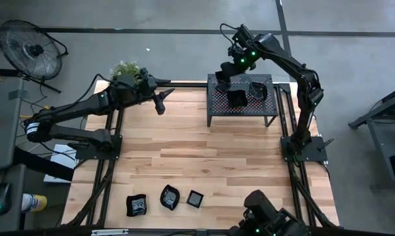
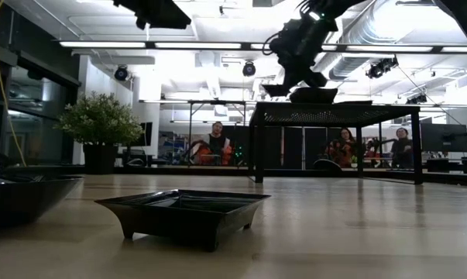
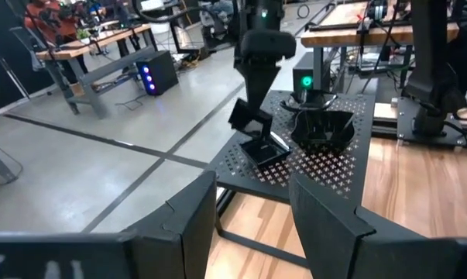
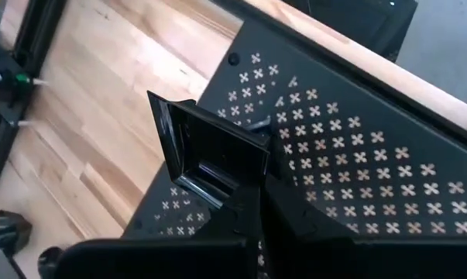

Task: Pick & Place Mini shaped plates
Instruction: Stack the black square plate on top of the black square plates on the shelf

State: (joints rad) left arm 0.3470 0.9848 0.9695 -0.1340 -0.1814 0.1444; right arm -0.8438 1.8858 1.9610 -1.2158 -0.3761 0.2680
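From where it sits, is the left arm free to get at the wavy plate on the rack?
Probably yes: the left hand is open and empty, nothing lies between, though the right hand holding a square plate crowds the wavy plate.

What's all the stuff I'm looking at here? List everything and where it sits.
Mini plates on table: three, black, near edge of the wooden table.
Mini plates on rack: three, black, on top.
Held plate: one, black, tilted, above the rack.
Rack: one, black perforated, table's far side.
Potted plant: one, green, far left corner.
Fan: one, black, floor.
People: three, background.
Left tool: open, empty, hovering.
Right tool: shut on held plate.
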